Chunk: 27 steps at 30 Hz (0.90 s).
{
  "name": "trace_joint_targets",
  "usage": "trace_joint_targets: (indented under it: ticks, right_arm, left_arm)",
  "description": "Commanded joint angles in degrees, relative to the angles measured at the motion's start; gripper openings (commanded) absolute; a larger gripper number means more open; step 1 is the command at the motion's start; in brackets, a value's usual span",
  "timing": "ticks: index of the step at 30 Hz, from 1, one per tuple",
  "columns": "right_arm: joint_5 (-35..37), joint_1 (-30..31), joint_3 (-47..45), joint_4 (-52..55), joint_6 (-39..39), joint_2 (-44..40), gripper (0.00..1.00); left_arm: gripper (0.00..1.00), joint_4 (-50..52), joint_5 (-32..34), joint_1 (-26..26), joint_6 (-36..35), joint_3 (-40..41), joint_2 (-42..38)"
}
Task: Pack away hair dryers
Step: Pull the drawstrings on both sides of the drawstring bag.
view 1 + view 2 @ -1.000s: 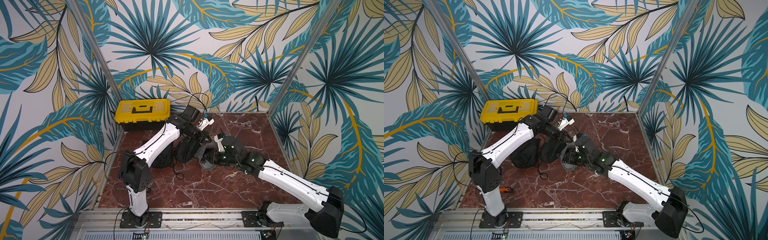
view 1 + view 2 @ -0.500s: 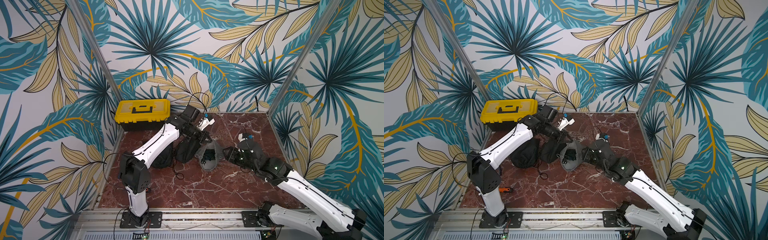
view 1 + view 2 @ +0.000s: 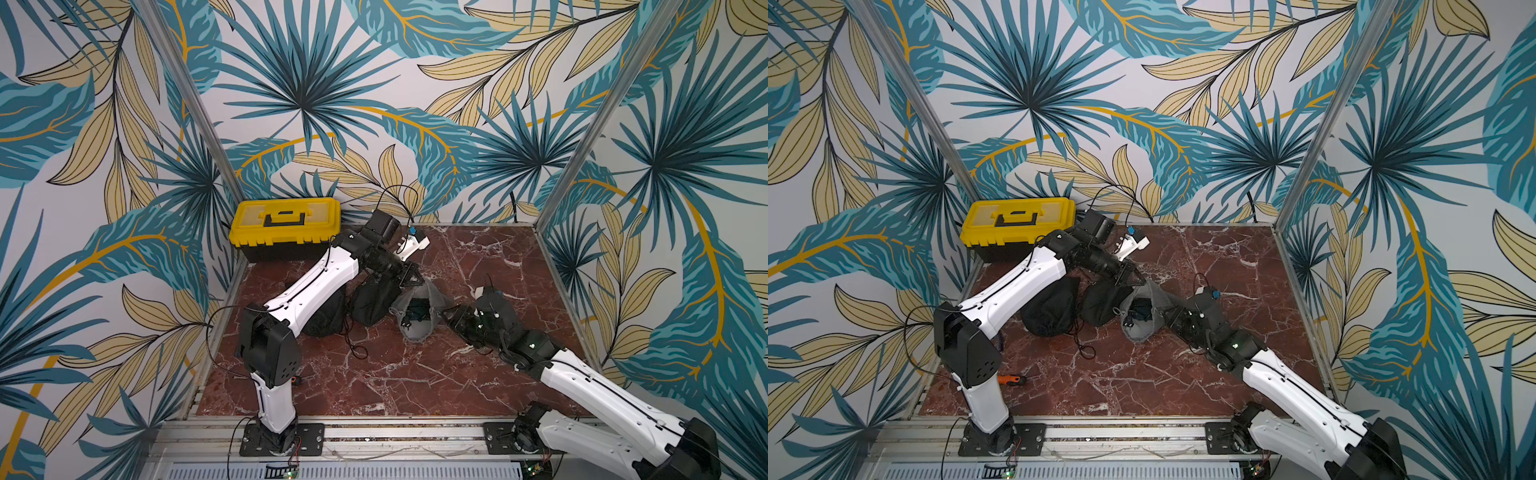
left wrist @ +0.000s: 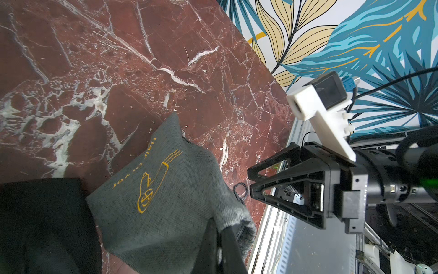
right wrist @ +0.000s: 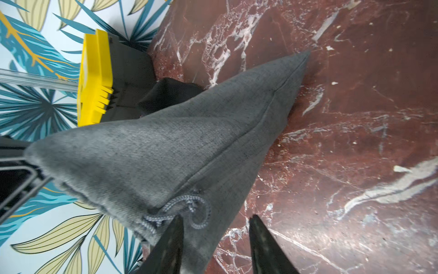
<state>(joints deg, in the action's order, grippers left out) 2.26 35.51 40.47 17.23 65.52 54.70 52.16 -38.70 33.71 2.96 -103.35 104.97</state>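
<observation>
Marble tabletop — left end effector pinches grey pouch rim; right end effector half-open, gripping nothing.

Left arm, right arm: white shells, black joints, thin black cables

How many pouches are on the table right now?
3. One black pouch lies beneath the left arm, a second black pouch beside it, then the grey pouch, mouth open. Others may be hidden.
</observation>
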Motion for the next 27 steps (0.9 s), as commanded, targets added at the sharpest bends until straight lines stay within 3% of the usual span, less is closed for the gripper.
trace_joint_targets:
  ticks: [1,15,27]
  right_arm:
    - [-1.7,-0.72,-1.56,-4.16,1.63,-0.28,0.47]
    - [-4.61,-1.4,-5.03,-14.22,4.35,3.2,0.44]
    - [-6.83,-2.14,-9.33,-21.46,8.61,2.93,0.32]
  left_arm:
    - [0.0,-1.4,-2.32,0.17,-0.16,-1.3,-2.84]
    - [0.0,-1.45,-2.84,0.12,0.0,-1.7,-2.71]
    - [0.0,-1.45,-3.05,0.12,0.03,-1.89,-2.36]
